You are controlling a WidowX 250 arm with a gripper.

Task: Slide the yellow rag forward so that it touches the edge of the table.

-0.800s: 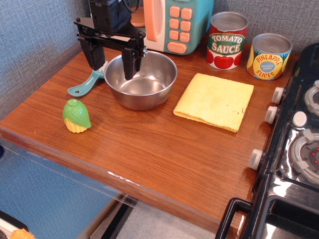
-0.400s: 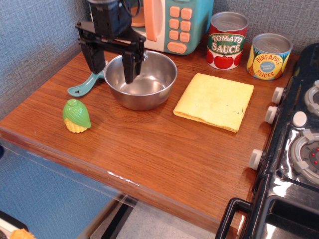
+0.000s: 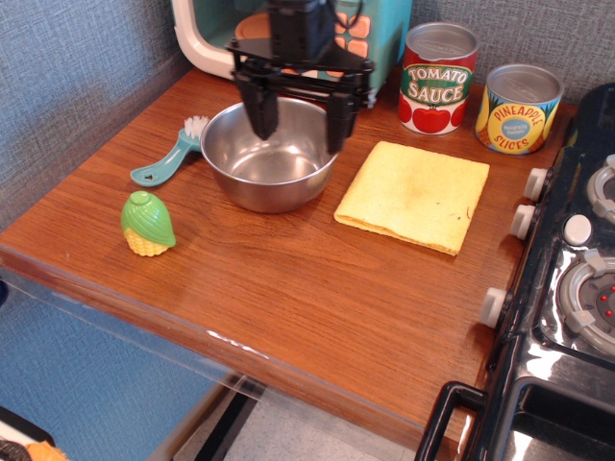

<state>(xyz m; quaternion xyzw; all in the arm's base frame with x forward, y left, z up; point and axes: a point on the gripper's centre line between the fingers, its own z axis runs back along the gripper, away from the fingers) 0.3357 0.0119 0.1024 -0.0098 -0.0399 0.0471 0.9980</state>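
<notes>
Black end effector (image 3: 300, 115) hangs wide open and empty over the shiny steel bowl (image 3: 270, 157); flat pale-yellow folded rag (image 3: 413, 195) lies just right, on the reddish-brown wood surface (image 3: 317, 298).

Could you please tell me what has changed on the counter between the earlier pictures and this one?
The hand has swung to the right in the picture, from above the steel bowl's left rim to over its right half, nearer the yellow rag. Its jaws stay open and hold nothing. That uncovers the teal brush. The rag, bowl, toy corn and both cans have not moved.
</notes>
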